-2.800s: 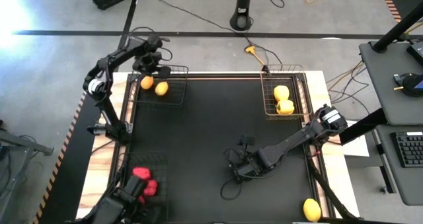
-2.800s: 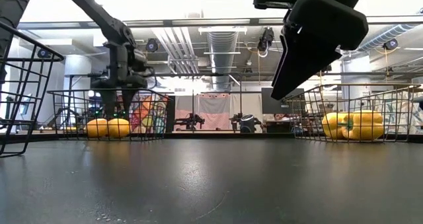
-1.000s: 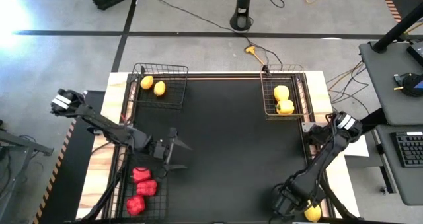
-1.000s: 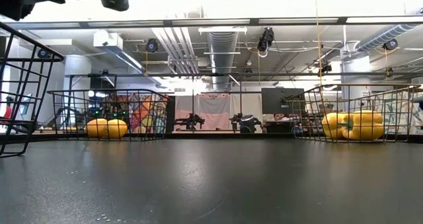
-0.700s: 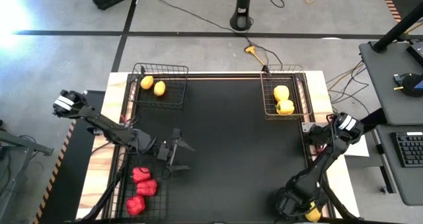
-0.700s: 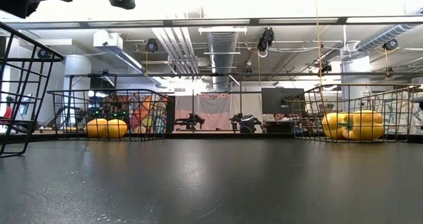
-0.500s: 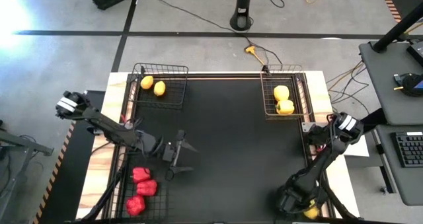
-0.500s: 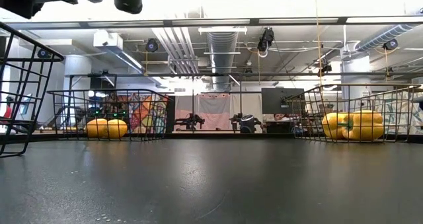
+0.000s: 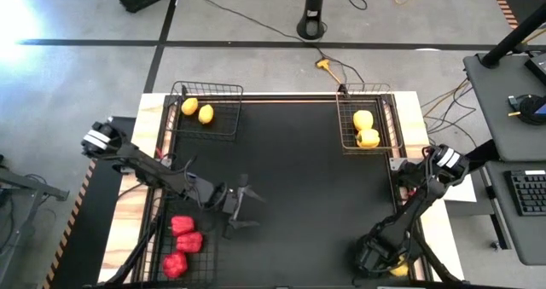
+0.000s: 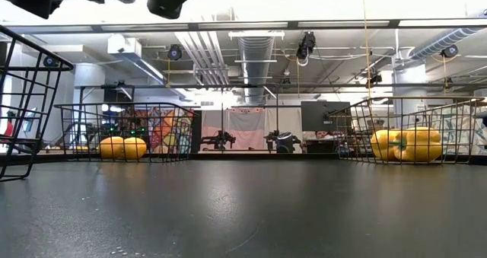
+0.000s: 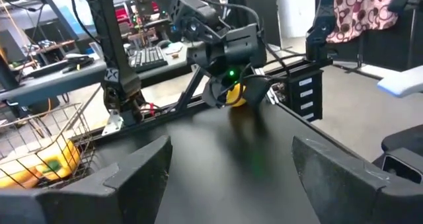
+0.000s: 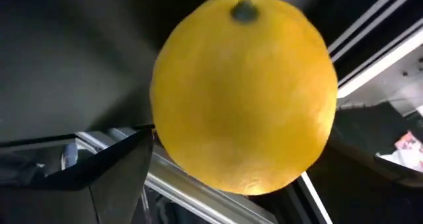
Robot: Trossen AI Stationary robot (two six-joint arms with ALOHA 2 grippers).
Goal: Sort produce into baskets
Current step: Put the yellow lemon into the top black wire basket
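Note:
My left gripper (image 9: 245,206) is open and empty above the black mat, left of the table's middle; its fingers show in the left wrist view (image 11: 231,158). My right gripper (image 9: 386,262) is down at the near right corner over a yellow lemon (image 9: 399,271), which lies by the table's edge rails and fills the right wrist view (image 12: 244,92). One finger (image 12: 106,164) stands close beside the lemon. Two lemons (image 9: 198,110) lie in the far left basket (image 9: 229,112), two yellow peppers (image 9: 366,129) in the far right basket (image 9: 345,123), three red peppers (image 9: 183,242) in the near left basket (image 9: 207,238). My right gripper comes at the lemon from above, with one finger (image 12: 132,154) right beside its side. The other finger does not show plainly, and I cannot tell whether the fingers touch the lemon. The lemon rests at the table's edge.
The middle of the black mat (image 9: 299,170) is bare. Metal rails (image 12: 198,191) run along the right edge beside the lemon. The right arm's gripper and lemon also show far off in the left wrist view (image 11: 231,92). Desks and cables stand beyond the table.
My left gripper, open throughout, has gone toward the table's right edge, away from the red-pepper basket and toward the mat's middle. My right gripper has stayed at the near right corner and now covers more of the lemon.

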